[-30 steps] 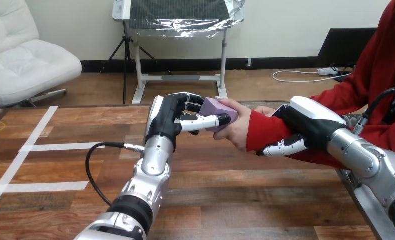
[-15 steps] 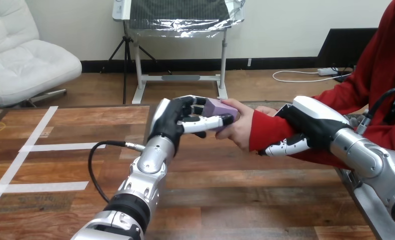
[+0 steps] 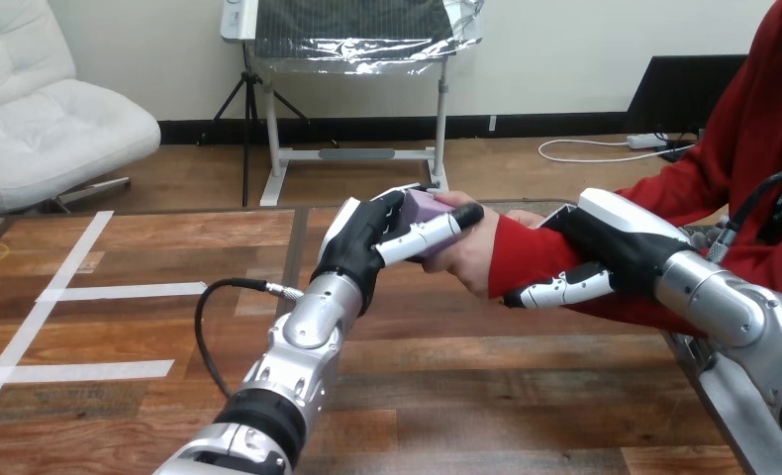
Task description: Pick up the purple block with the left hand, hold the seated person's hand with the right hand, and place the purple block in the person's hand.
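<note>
Location type: a robotics lab test station.

Indicators:
1. A wooden table [image 3: 466,396] carries straight strips of white tape [image 3: 120,291] on its left part.
2. Two machine arms with silver forearms reach over the table from the near edge. The left arm [image 3: 303,341] ends in the left robot hand [image 3: 362,242]. The right arm [image 3: 724,307] ends in the right robot hand [image 3: 615,247].
3. An exposed black cable [image 3: 234,284] with a metal plug runs beside the left arm.
4. A person's red sleeve [image 3: 540,262] reaches in from the right.

No text, label, number or sign is reading legibly anywhere; the purple block [image 3: 425,206] and the white tape strips [image 3: 120,291] on the wooden table [image 3: 446,396] are showing plain, unmarked surfaces.
</note>
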You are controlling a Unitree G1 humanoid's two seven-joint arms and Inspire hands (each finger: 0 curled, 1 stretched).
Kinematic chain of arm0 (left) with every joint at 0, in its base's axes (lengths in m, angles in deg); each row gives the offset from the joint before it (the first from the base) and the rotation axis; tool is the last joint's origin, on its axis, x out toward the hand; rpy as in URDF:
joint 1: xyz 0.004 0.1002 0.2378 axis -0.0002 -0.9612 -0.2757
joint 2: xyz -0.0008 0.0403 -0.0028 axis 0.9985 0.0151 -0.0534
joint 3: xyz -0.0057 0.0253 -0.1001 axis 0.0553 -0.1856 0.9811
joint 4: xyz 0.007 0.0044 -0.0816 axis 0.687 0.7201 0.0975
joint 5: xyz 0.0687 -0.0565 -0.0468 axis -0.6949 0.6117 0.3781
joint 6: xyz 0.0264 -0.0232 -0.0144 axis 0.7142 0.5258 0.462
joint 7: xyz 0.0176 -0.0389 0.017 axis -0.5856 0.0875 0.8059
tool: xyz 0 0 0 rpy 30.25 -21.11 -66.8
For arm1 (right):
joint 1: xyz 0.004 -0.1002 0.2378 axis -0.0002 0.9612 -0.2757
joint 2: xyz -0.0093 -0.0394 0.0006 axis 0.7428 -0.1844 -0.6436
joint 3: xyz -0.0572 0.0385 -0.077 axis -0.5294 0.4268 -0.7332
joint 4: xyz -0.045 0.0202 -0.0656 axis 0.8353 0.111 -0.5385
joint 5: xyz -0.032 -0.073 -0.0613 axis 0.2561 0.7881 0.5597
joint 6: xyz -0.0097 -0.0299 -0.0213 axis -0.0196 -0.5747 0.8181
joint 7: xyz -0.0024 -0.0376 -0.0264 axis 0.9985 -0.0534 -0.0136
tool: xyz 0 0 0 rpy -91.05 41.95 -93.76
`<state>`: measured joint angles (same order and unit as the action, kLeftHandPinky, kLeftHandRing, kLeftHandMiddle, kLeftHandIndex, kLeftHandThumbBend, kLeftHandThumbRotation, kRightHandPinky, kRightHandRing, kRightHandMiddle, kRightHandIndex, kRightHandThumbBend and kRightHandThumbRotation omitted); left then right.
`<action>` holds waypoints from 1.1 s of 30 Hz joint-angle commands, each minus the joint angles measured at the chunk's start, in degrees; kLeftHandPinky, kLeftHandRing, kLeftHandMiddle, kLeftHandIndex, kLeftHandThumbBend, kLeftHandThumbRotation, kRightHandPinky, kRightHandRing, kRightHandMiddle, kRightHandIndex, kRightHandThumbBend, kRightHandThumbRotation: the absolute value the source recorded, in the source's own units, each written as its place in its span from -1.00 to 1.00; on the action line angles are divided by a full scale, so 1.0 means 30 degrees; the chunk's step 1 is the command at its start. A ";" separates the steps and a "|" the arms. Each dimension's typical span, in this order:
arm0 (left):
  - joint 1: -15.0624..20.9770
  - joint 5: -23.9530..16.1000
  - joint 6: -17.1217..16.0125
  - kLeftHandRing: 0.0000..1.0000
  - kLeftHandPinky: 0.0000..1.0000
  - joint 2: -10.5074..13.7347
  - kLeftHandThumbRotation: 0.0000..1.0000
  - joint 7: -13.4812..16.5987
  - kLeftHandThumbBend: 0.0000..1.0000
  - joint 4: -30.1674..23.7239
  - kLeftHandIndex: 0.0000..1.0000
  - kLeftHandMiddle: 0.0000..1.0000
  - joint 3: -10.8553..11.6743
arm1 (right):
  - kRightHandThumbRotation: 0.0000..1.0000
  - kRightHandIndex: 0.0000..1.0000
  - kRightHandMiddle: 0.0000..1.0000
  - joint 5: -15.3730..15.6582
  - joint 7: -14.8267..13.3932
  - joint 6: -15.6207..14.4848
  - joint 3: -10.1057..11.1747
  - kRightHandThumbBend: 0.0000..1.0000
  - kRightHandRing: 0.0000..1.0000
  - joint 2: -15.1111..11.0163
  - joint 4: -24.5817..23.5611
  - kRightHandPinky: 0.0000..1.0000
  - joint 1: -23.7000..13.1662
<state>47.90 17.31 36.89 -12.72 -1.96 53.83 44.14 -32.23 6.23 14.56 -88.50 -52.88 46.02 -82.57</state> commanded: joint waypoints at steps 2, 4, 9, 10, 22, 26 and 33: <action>0.0011 0.0065 -0.1222 0.93 0.87 0.0993 0.88 -0.0386 0.92 -0.1717 0.81 0.87 -0.0048 | 0.41 0.35 0.31 -0.0393 0.0556 0.0420 -0.0005 0.85 0.24 0.0809 -0.1410 0.12 -0.1009; -0.0241 0.0039 -0.1407 0.95 0.90 0.1220 0.88 -0.0476 0.95 -0.2034 0.81 0.89 -0.0030 | 0.49 0.41 0.37 -0.0375 0.0672 0.0498 -0.0015 0.90 0.32 0.0742 -0.1390 0.19 -0.0964; -0.0867 -0.0008 -0.1719 0.99 0.93 0.1704 0.87 -0.0676 0.99 -0.2876 0.83 0.92 0.0012 | 0.66 0.53 0.50 -0.0494 0.1038 0.0630 0.0069 0.98 0.48 0.0620 -0.1397 0.32 -0.0832; -0.1063 0.0033 -0.1793 0.99 0.94 0.1836 0.87 -0.0700 0.99 -0.3112 0.83 0.93 0.0081 | 0.67 0.55 0.51 -0.0573 0.1186 0.0648 0.0098 0.98 0.49 0.0591 -0.1416 0.34 -0.0787; -0.3017 0.0222 -0.1775 0.98 0.93 0.2738 0.91 -0.0779 0.86 -0.5872 0.84 0.91 0.0397 | 0.77 0.66 0.66 -0.1185 0.2712 0.0591 0.0245 1.00 0.64 0.0280 -0.1781 0.40 -0.0473; -0.3695 0.0011 -0.1781 0.98 0.93 0.3095 0.97 -0.0655 0.75 -0.6881 0.84 0.89 0.0265 | 0.78 0.70 0.69 -0.1365 0.3182 0.0568 0.0336 1.00 0.66 0.0227 -0.1834 0.41 -0.0371; -0.4933 0.0039 -0.1469 0.95 0.91 0.3429 1.00 -0.0536 0.62 -0.8901 0.83 0.87 0.0213 | 0.79 0.73 0.72 -0.1726 0.3827 0.0354 0.0445 1.00 0.71 0.0100 -0.2137 0.44 -0.0093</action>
<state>34.34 17.41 32.75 -3.55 -4.02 33.60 44.74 -35.62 16.64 15.74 -88.54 -52.81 42.48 -82.32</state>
